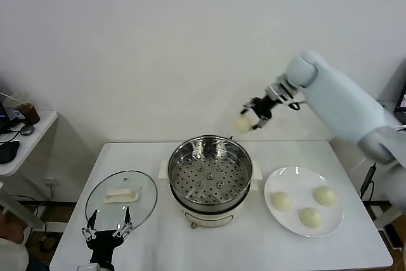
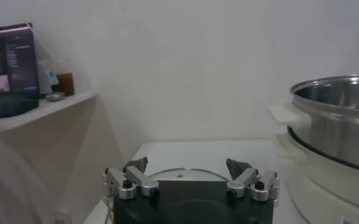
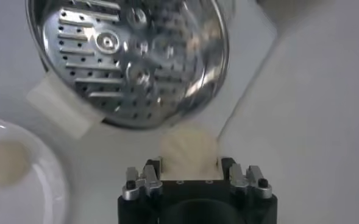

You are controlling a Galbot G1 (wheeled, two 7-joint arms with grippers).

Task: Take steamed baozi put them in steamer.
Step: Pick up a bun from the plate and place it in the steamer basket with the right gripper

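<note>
no legible text, labels, brands or numbers anywhere

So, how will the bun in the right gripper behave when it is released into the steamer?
The bun looks soft: the right gripper holds it without visible cracks, so it probably squashes slightly rather than breaks. It is round and smooth, so it may roll a little on the steamer tray. It seems light for its size.

The steamer (image 1: pixel 210 176) stands open-topped mid-table, its perforated tray bare, reachable from above. A glass lid (image 1: pixel 122 198) lies flat to its left; a plate (image 1: pixel 304 201) with three buns blocks its right side.
</note>
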